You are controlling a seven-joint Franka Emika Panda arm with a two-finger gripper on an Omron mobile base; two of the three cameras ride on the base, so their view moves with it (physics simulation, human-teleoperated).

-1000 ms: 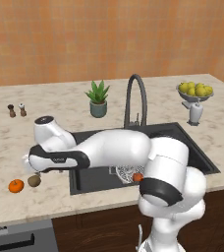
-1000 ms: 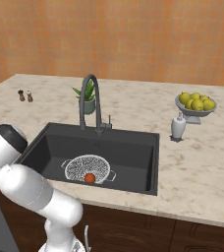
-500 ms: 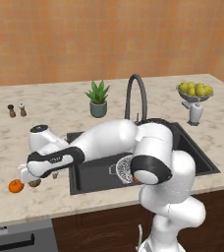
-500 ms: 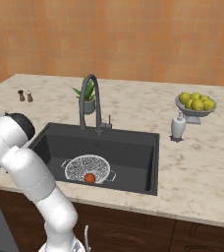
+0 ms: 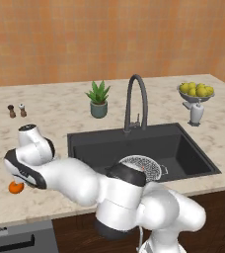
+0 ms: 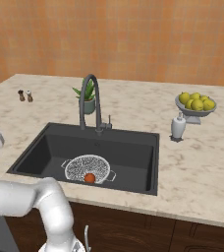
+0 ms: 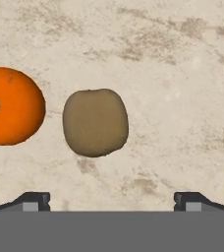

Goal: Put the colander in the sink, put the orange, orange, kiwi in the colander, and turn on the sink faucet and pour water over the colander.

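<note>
fingers (image 7: pixel 112 199): spread wide, holding nothing, hanging over the kiwi on the surface
kiwi (image 7: pixel 95 122): lying on the marble surface (image 5: pixel 60 121) left of the sink, near the front edge, apart from the fingers
bright orange (image 7: pixel 10 106): on the surface just beside the kiwi, small gap between them; seen past the arm in the left base view (image 5: pixel 16 187)
darker orange (image 6: pixel 89 177): inside the colander
colander (image 6: pixel 87 169): on the sink floor, toward the front
sink (image 6: pixel 128 152): dark basin set in the surface
faucet (image 6: pixel 90 101): at the sink's back edge
lemon bowl (image 6: pixel 196 104): back right of the surface
</note>
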